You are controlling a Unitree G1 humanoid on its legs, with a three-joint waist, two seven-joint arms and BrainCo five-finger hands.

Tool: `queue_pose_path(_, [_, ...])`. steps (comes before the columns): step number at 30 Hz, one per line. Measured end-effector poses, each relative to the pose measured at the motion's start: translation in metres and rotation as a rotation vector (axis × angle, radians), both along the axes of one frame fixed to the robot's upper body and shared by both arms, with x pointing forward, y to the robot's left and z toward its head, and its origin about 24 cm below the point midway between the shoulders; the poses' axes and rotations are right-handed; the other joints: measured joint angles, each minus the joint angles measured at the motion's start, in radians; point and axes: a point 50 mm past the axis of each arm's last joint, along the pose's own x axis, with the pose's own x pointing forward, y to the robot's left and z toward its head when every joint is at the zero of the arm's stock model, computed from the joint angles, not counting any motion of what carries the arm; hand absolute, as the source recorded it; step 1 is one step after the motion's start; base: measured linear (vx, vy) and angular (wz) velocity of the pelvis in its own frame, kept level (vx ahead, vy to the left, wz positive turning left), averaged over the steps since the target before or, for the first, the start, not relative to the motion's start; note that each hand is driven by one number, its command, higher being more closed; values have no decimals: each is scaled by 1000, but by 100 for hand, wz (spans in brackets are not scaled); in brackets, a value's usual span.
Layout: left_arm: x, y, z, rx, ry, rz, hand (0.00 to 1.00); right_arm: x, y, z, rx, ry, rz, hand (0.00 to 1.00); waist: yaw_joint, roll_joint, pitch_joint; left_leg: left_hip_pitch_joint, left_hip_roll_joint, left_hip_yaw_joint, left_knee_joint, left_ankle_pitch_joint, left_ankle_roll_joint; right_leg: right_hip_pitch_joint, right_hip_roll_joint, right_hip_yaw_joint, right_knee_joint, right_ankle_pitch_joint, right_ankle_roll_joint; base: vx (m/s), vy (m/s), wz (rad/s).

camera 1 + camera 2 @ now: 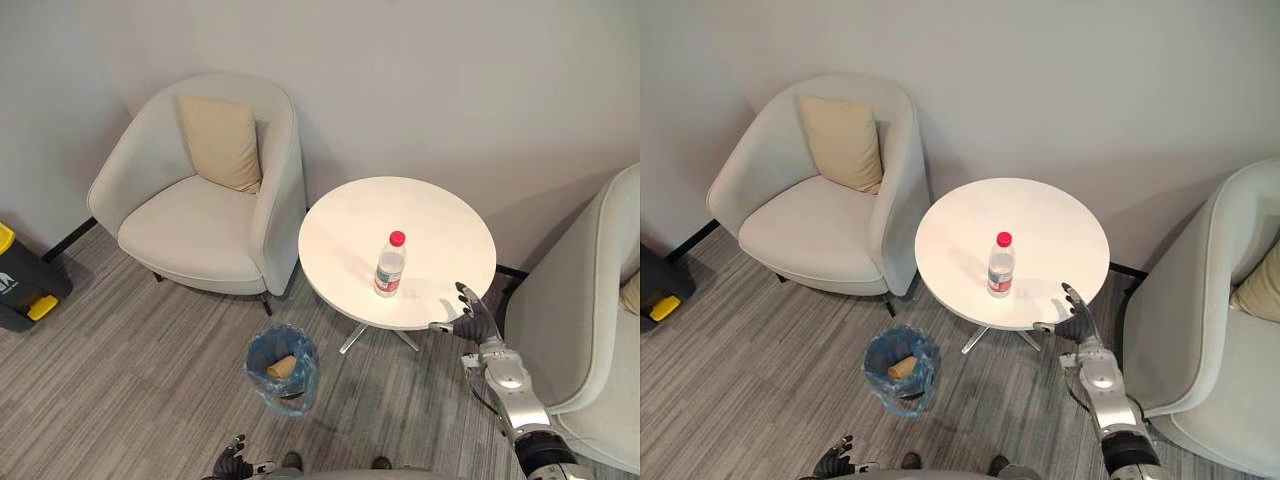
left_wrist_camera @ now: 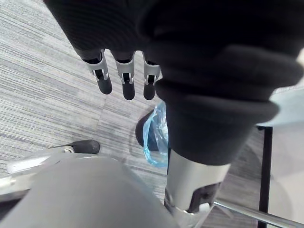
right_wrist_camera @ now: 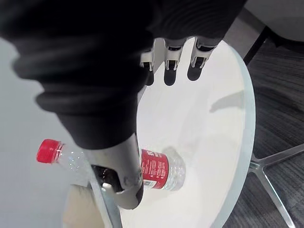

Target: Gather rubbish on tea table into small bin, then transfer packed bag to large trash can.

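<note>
Left hand [image 1: 232, 464] hung low, fingers relaxed, empty. Right hand [image 1: 475, 325] spread, empty, at table [image 1: 430, 215] edge; upright bottle [image 1: 389, 268] sited to its left, nearer it.

The right arm [image 1: 515, 395] is reaching up from the near right side of the table [image 1: 440, 210], with its silver forearm slanting toward the rim. The right hand [image 1: 472, 320] is hovering at the table's near right edge, palm turning toward the table's middle. Its fingers [image 3: 171, 71] are extending straight and slightly spread over the tabletop, and the thumb [image 3: 118, 183] is standing apart from them; the hand is holding nothing. The left hand [image 1: 233, 463] is hanging low, well apart from the table on its near left side. Its fingers [image 2: 127, 83] are pointing loosely outward in a relaxed row, gripping nothing.
</note>
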Motion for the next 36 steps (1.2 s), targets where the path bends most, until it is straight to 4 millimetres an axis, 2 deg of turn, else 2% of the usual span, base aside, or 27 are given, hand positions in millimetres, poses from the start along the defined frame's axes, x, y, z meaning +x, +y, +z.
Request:
queue_pose_path(10, [9, -5, 3, -8, -43, -24, 0, 33, 8, 28, -19, -111, 3, 0, 8, 23, 21, -45, 1, -3, 17, 6, 2, -51, -2, -10, 25, -7, -4, 31, -8, 1])
queue_pose_path(13, [19, -9, 5, -3, -78, -39, 0, 46, 7, 35, -10, -132, -29, 0, 26, 24, 48, -61, -2, -3, 27, 12, 3, -62, -7, -17, 34, -9, -5, 25, -4, 9])
queue_pose_path(15, [28, -12, 7, -8, -102, -51, 0, 60, 10, 49, 10, -178, -40, 0, 28, 30, 81, -85, -7, -4, 42, 18, 5, -72, -17, -28, 37, -9, -5, -16, 13, 17])
queue_pose_path(17, [31, -12, 9, -11, -117, -47, 0, 68, 13, 59, 19, -210, -45, 0, 32, 31, 92, -101, -13, -1, 43, 33, 2, -89, -20, -28, 42, -9, -6, -35, -3, 5])
queue_pose_path(19, [35, -14, 10, -17, -135, -47, 0, 78, 14, 70, 31, -238, -47, 0, 48, 35, 107, -122, -15, 4, 47, 38, 3, -115, -25, -24, 58, -8, -7, -41, -5, -3])
queue_pose_path(24, [43, -14, 15, -17, -184, -19, 0, 99, 18, 98, 53, -306, -38, 0, 55, 37, 155, -163, -18, 7, 61, 38, 3, -168, -37, -18, 93, -6, -11, -73, 4, -1])
queue_pose_path(25, [45, -14, 16, -19, -195, -18, 0, 101, 19, 103, 58, -316, -35, 0, 56, 37, 161, -168, -19, 9, 65, 38, 3, -173, -37, -16, 96, -5, -11, -109, -5, -10])
queue_pose_path(27, [51, -14, 17, -29, -213, 0, 0, 106, 18, 109, 53, -321, -30, 0, 77, 37, 178, -173, -20, 20, 70, 38, 3, -188, -40, -5, 107, -3, -12, -92, -2, -11])
queue_pose_path(32, [56, -14, 19, -33, -229, 11, 0, 113, 25, 121, 52, -351, -6, 0, 79, 37, 198, -210, -21, 22, 90, 32, 11, -223, -50, -5, 127, -3, -12, -57, 6, 0])
queue_pose_path(33, [57, -14, 20, -34, -235, 14, 0, 114, 25, 123, 51, -351, -8, 100, 79, 37, 207, -217, -21, 22, 104, 29, 15, -222, -51, -5, 129, -2, -12, -31, 1, 0])
queue_pose_path(36, [59, -14, 20, -37, -244, 22, 0, 119, 29, 126, 47, -345, 9, 100, 80, 38, 222, -221, -21, 22, 119, 25, 19, -223, -53, -5, 138, -3, -12, 0, 0, 0])
